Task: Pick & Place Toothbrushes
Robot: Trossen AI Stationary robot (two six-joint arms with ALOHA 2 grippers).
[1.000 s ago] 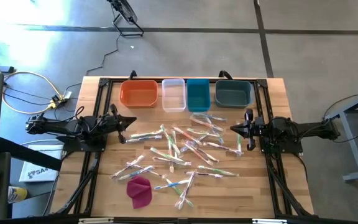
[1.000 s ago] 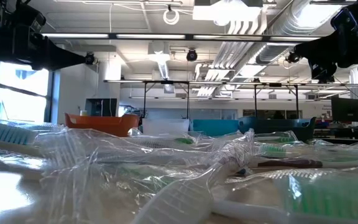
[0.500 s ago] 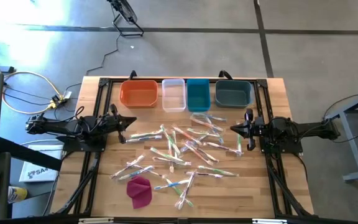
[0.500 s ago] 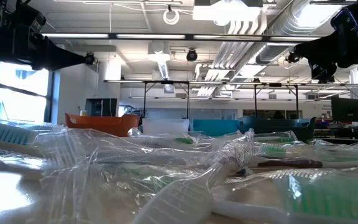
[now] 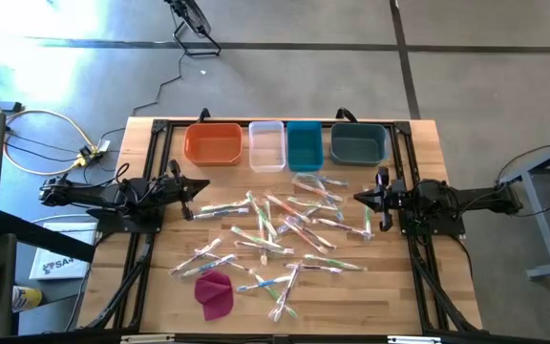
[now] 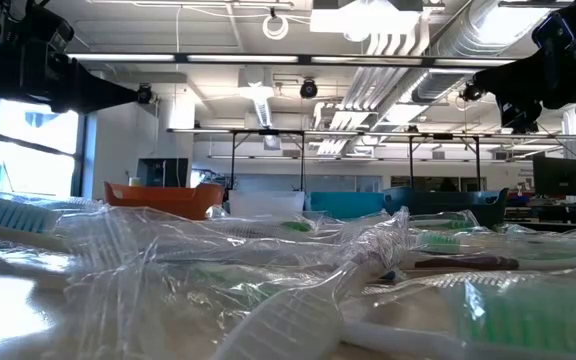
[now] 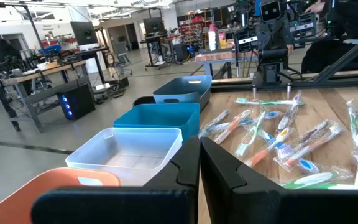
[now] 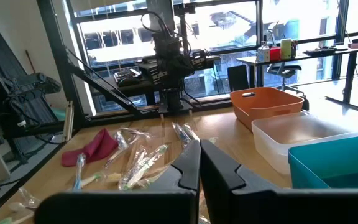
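You have four bins (image 5: 285,144) along the desk's (image 5: 151,287) far edge and a magenta cloth (image 5: 215,293) near the front. The toothbrushes (image 5: 280,229) lie scattered mid-desk, pointing every way. Left gripper (image 5: 201,185) and right gripper (image 5: 358,198) flank them, both clenched, empty.

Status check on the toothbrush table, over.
Left gripper and right gripper shut, empty, parked at table sides. Clear-wrapped plastic toothbrushes scattered mid-table. Four plastic bins empty. Nothing blocking.
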